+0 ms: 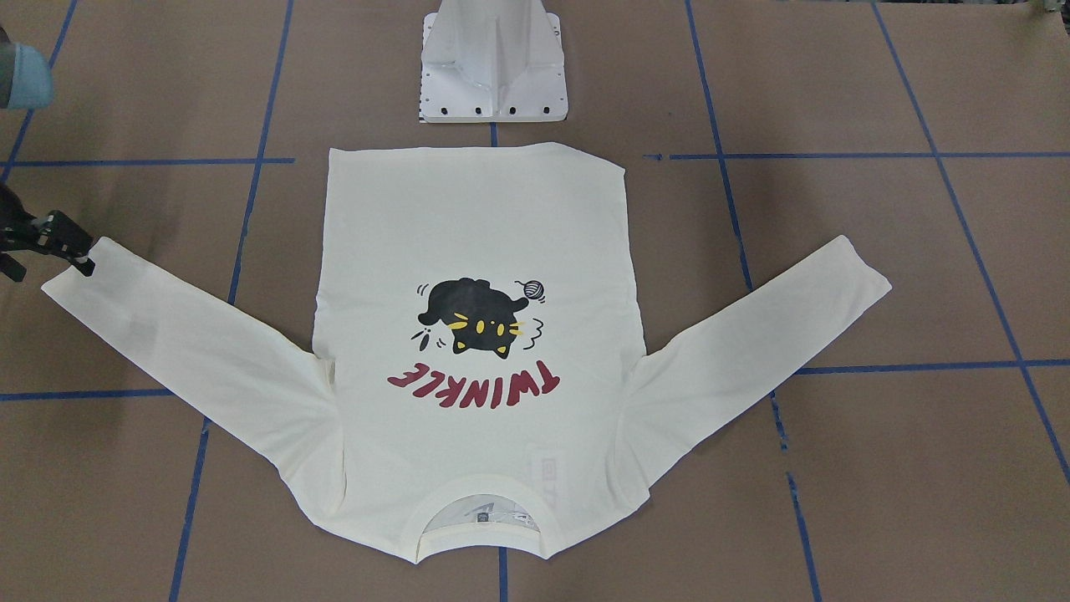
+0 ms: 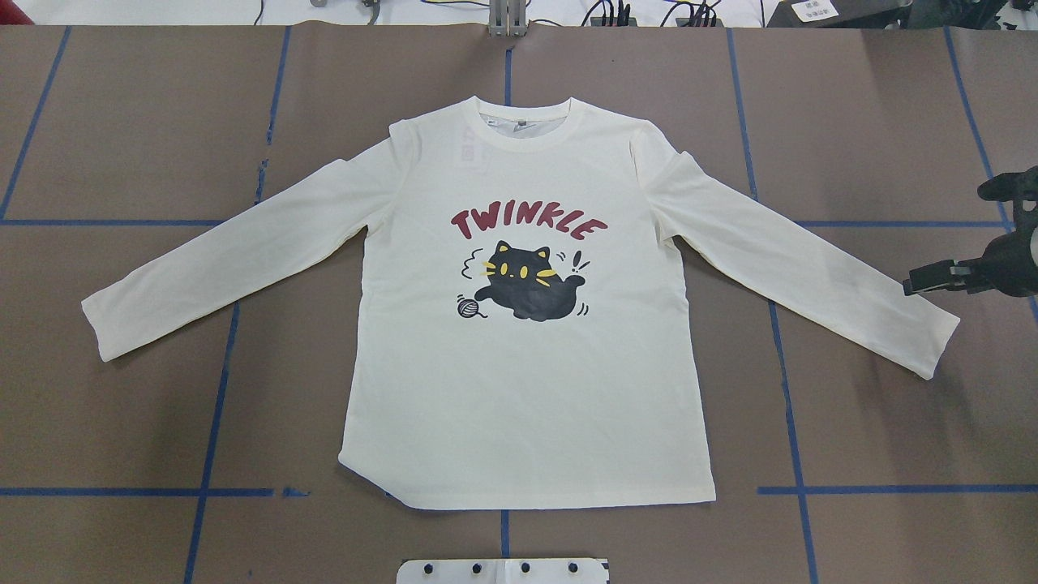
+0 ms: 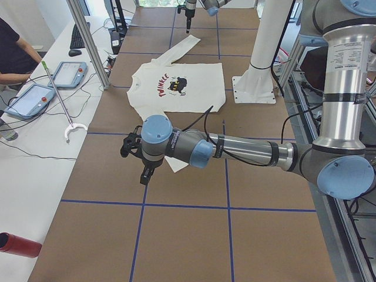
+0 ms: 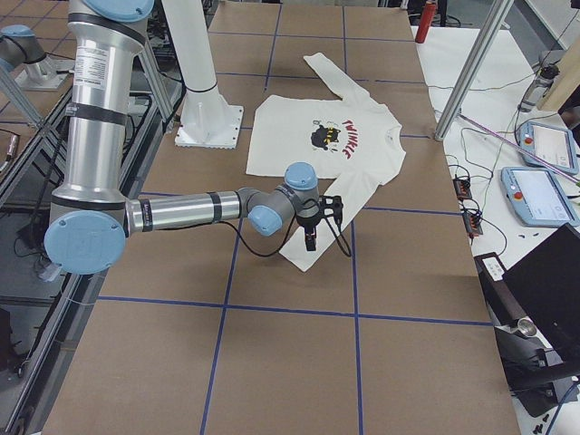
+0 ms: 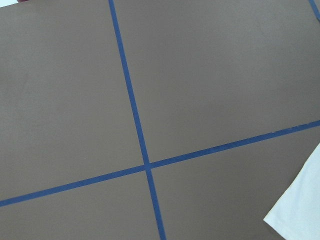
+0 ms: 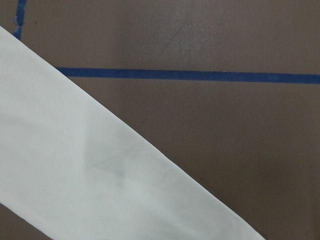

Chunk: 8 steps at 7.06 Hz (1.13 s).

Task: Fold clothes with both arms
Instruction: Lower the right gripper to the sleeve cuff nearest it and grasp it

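Okay, the T-shirt (image 2: 527, 389) is spread flat and print-up in the middle of the table (image 2: 146, 422), collar (image 2: 531, 138) pointing away from the robot, hem toward the pedestal (image 1: 493, 67), and both sleeves angled out and down. No fold made yet, by the look of it.

Right gripper (image 2: 910, 285) hangs just beside the right cuff (image 2: 937, 345), on its outer side. The fingers look wide open with nothing between them, and I can't see any contact with the cloth. Its wrist camera looks straight down on a band of sleeve crossing the paper.

Left gripper (image 3: 145, 175) shows only from the table end, but it is wide open. It sits past the left cuff (image 2: 97, 324), with just a corner of cream cloth in its wrist view.

On handling: this is thin, soft knit, so it should be light and floppy, with no stiffness to carry a fold. Lift one point and I'd expect the rest to sag and drag across the paper. I'd pinch both layers right at the cuff edges — that's the firmest and thickest seam in reach. Then I'd carry the sleeves in low over the body.

The risk, as I judge it, is catching only the top layer or bunching the sleeve.
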Each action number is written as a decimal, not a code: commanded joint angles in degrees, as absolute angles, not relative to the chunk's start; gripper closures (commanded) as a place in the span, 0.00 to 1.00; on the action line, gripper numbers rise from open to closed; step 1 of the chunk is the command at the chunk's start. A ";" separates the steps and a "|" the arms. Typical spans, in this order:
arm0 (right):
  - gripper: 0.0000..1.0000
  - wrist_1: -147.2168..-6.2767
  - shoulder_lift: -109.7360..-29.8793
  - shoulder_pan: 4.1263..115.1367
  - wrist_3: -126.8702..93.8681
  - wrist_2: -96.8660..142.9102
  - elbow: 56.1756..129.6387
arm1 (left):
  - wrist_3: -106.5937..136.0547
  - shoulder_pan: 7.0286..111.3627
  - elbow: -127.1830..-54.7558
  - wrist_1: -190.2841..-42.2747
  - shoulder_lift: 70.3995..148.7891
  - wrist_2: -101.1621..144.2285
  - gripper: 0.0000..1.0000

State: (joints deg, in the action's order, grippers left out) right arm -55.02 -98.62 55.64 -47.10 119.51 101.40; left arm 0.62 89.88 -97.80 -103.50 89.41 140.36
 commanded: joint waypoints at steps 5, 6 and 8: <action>0.00 -54.40 -99.67 53.35 -48.87 120.41 94.68 | 0.44 89.91 -98.61 -103.62 89.21 141.15 0.00; 0.00 -54.40 -99.49 53.35 -48.87 120.41 94.14 | 0.35 89.91 -98.61 -103.88 89.21 141.15 0.00; 0.00 -54.40 -99.23 53.26 -48.87 120.58 93.34 | 0.44 89.91 -98.61 -104.85 89.12 141.24 0.00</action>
State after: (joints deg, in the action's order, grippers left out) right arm -54.41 -99.43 53.30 -48.87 120.44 93.89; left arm 0.45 89.91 -98.61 -104.49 89.15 141.21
